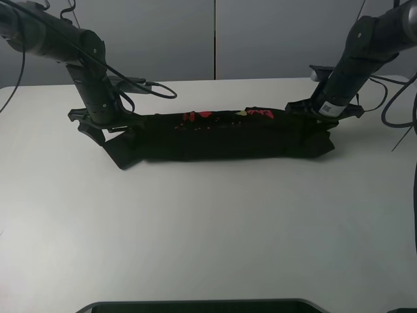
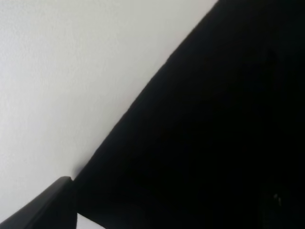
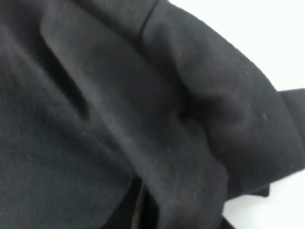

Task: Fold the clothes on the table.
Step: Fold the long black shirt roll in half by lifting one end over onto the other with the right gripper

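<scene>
A black garment (image 1: 234, 135) with red print along its far edge lies folded into a long strip across the white table (image 1: 208, 228). My left gripper (image 1: 109, 134) is low at the strip's left end, against the cloth. My right gripper (image 1: 320, 112) is low at the strip's right end, on the cloth. In the left wrist view black cloth (image 2: 214, 133) fills most of the picture, and one fingertip (image 2: 43, 207) shows beside it. In the right wrist view bunched black folds (image 3: 143, 119) fill the picture and hide the fingers. Only the left gripper's jaws show clearly.
Black cables (image 1: 153, 88) trail on the table behind the left arm. More cables (image 1: 397, 104) hang at the right edge. A dark object (image 1: 202, 306) lies along the table's near edge.
</scene>
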